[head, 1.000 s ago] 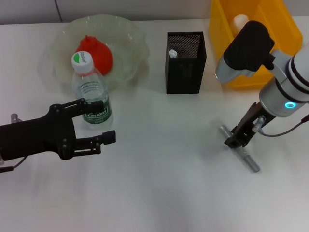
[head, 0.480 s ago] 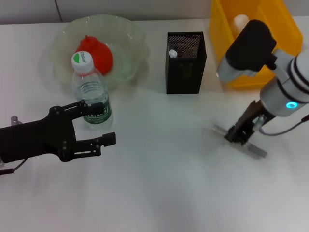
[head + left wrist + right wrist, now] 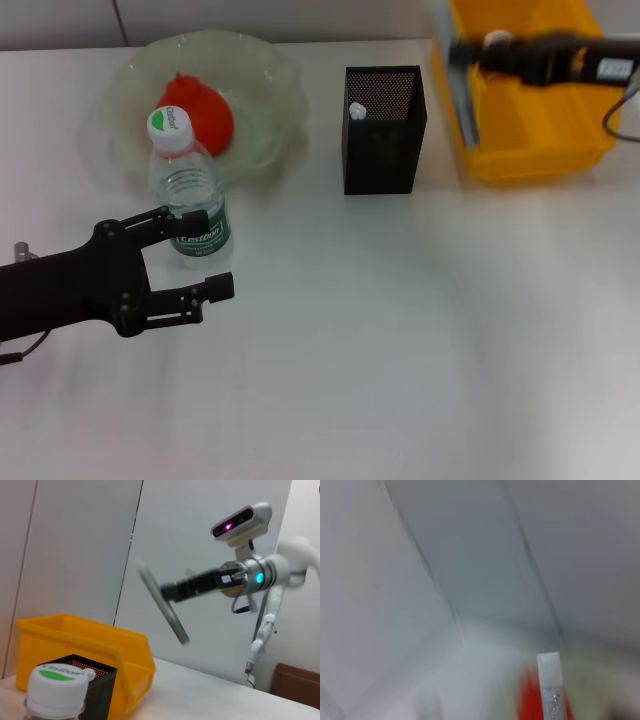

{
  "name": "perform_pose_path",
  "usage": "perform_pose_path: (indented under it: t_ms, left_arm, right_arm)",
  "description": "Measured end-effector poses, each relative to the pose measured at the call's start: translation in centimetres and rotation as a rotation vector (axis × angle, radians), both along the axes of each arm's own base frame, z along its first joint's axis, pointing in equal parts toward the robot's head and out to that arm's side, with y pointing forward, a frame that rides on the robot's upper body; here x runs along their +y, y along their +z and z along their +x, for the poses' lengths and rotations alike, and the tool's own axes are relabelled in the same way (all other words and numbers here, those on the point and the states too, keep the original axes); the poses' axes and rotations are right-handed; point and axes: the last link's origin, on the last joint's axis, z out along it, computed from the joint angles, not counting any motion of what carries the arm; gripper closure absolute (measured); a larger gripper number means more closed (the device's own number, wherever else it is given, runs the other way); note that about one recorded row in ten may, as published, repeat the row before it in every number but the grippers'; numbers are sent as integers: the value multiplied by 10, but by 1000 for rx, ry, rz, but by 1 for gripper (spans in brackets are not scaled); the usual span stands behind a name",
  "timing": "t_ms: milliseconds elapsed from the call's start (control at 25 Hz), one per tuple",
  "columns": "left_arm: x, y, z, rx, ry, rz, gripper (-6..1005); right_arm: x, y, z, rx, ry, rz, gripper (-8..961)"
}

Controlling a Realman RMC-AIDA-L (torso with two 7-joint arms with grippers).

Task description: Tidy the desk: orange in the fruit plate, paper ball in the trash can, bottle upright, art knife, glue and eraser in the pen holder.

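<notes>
Art knife (image 3: pixel 461 88) blurred, end effector unclear.

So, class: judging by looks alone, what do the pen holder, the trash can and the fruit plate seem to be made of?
The pen holder: likely black metal mesh, since fine perforations show across its walls. The trash can: probably moulded plastic, uniformly bright yellow with a smooth, faintly glossy finish. The fruit plate: translucent pale-green glass or plastic; the table shows through its wavy rim, so which one stays open.

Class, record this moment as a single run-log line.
right gripper: shut on art knife, raised near trash can | left gripper: open by upright bottle | orange: in fruit plate
</notes>
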Motion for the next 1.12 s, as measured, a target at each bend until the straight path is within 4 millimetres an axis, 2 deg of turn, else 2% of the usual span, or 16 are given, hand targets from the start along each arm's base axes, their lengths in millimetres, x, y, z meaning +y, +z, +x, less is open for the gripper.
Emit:
perform_pose_path:
  t_ms: [80, 200, 280, 400, 480, 600, 680, 800, 920, 1000, 1120]
  left_arm:
    - [-1, 0, 1, -4, -5, -2, 150]
    - [-1, 0, 1, -7, -5, -4, 150]
    - [-2, -1, 1, -8, -8, -2, 150]
    - [-2, -1, 1, -11, -6, 2, 150]
    - [-2, -1, 0, -13, -3, 5, 150]
    - [-4, 0, -1, -16, 5, 10, 150]
    - [-5, 1, -2, -16, 8, 11, 150]
    - [-6, 1, -3, -18, 10, 12, 150]
    - [-7, 2, -4, -23, 11, 14, 150]
    - [-8, 3, -4, -28, 10, 13, 150]
    - [-11, 6, -5, -34, 7, 10, 150]
  right_arm:
    - [2, -9, 7, 116, 45, 86, 837]
    - [3, -36, 16, 184, 103, 272, 838]
    - [8, -52, 21, 158, 120, 415, 840]
    - [17, -71, 23, 108, 78, 533, 845]
    - [24, -81, 20, 55, 68, 542, 844]
    - [28, -94, 18, -12, 79, 466, 834]
    - [28, -96, 20, -19, 62, 416, 828]
    - [21, -91, 29, -16, 45, 383, 745]
    - [6, -78, 34, 6, 74, 346, 663]
    - [-9, -65, 36, 14, 126, 280, 608]
    - [-45, -41, 44, -28, 237, 104, 465]
